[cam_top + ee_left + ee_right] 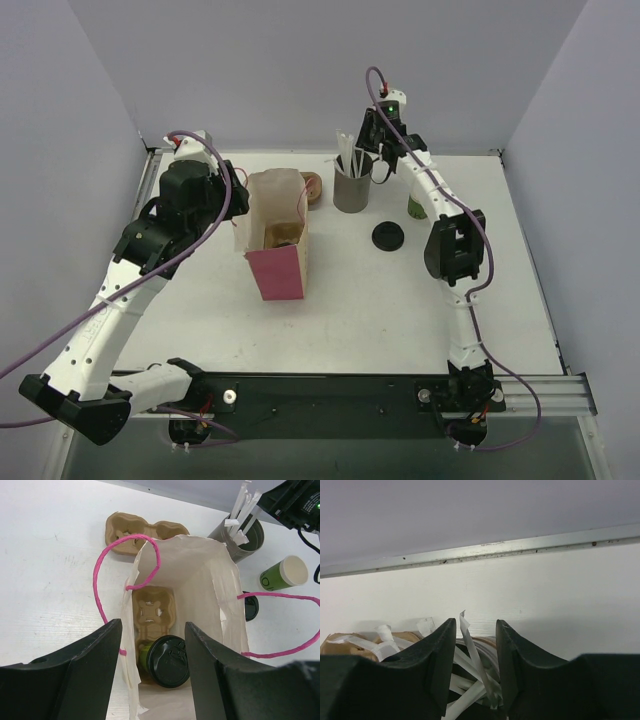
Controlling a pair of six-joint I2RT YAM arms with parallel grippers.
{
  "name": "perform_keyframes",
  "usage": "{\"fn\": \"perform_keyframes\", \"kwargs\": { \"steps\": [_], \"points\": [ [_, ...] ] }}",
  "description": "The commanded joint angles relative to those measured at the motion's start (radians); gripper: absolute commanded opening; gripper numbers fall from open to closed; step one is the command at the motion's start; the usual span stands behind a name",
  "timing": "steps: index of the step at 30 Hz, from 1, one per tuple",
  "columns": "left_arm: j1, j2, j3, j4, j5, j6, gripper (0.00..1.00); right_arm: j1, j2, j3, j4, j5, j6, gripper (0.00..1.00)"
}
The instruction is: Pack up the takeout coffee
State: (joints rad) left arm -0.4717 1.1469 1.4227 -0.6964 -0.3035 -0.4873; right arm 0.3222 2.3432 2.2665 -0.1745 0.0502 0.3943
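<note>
Takeout coffee [167, 660]: small green cup with a black lid on it, down inside the paper bag [200, 580], lid turned up toward the bag's mouth, just beside a cardboard cup carrier [150, 612] that also sits in the bag. Paper bag: pale inside, pink outside, pink cord handles, standing mouth-up on the white counter [350, 320], left of centre. Left gripper [152, 625]: held by the bag's left rim, fingers wide apart, nothing pinched. Right gripper [475, 623]: at the far side of the counter over the grey straw holder [352, 190]; fingers apart with a narrow gap, one white straw [470, 650] rising between them, and whether either finger touches it cannot be told. Second cardboard carrier [125, 530]: flat on the counter just behind the bag. Open green cup [285, 575]: pale cream inside, no lid, right of the straw holder and well apart from the bag. Loose black lid [388, 236]: flat on the counter between the bag and the right arm, near the straw holder.
</note>
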Motion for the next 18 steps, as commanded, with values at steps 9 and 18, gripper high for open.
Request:
{"fn": "perform_keyframes", "kwargs": {
  "steps": [9, 18],
  "points": [
    [0.011, -0.007, 0.039, 0.008, 0.020, 0.009, 0.63, 0.023, -0.054, 0.030, 0.044, 0.099, -0.063, 0.00],
    [0.018, -0.006, 0.024, 0.018, 0.035, 0.013, 0.63, 0.037, -0.199, -0.048, 0.079, 0.149, -0.189, 0.00]
  ]
}}
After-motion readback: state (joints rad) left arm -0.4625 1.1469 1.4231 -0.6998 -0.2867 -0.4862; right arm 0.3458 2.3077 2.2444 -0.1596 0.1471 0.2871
